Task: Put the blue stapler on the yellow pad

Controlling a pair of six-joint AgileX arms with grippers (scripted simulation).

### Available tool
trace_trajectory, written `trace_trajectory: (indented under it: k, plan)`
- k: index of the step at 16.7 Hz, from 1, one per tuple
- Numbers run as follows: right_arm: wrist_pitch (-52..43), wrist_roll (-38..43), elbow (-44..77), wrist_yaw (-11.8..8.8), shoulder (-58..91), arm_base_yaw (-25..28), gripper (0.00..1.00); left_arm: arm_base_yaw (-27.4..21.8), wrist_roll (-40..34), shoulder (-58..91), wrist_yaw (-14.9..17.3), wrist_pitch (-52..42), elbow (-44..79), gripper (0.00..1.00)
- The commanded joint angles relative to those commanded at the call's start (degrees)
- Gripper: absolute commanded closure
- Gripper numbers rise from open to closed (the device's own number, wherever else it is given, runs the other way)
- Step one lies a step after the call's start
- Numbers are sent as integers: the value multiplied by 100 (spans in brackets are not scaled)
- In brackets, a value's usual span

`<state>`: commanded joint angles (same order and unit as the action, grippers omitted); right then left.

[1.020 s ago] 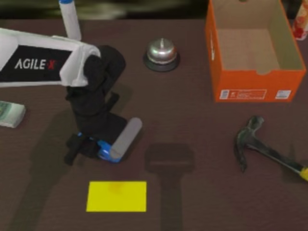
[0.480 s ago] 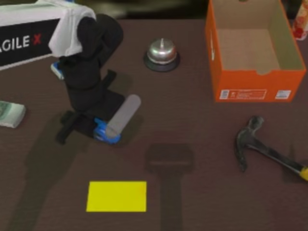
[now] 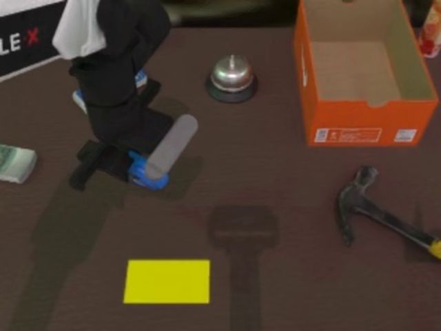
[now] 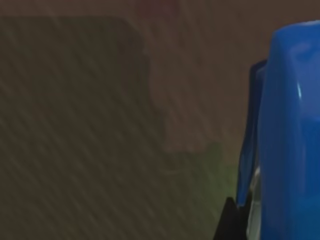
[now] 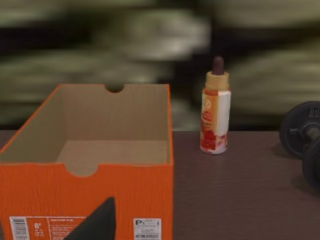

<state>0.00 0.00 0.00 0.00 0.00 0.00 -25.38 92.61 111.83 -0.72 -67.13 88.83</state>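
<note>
My left gripper (image 3: pixel 127 167) is shut on the blue stapler (image 3: pixel 148 174), left of the table's middle and off the surface, with its shadow below. In the top view only the stapler's blue end shows, next to a grey rounded bar (image 3: pixel 170 143). In the left wrist view the glossy blue stapler (image 4: pixel 290 140) fills one side, with a dark fingertip (image 4: pixel 229 222) against it. The yellow pad (image 3: pixel 167 281) lies flat near the front edge, well apart from the stapler. My right gripper (image 5: pixel 97 222) is parked out of the top view, facing the orange box.
A silver bell (image 3: pixel 231 76) stands at the back centre. An open orange box (image 3: pixel 365 131) is at the back right and a hammer (image 3: pixel 365 207) lies at the right. Banknotes (image 3: pixel 15 164) are at the left edge. A blue-and-white handset (image 3: pixel 81 101) is half hidden behind my left arm. A bottle (image 5: pixel 215 117) and a dumbbell (image 5: pixel 305 135) stand beyond the box.
My left gripper has lifted with the blue stapler and drawn back toward the far left, away from the yellow pad. Nothing else has moved.
</note>
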Motion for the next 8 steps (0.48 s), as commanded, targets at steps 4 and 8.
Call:
trace_trajectory:
  k: [4, 8]
  plan:
    - [0, 0, 0, 0, 0, 0, 0, -65, -306, 17, -50, -77, 23, 100]
    - [0, 0, 0, 0, 0, 0, 0, -260, -1576, 96, -217, -350, 124, 100]
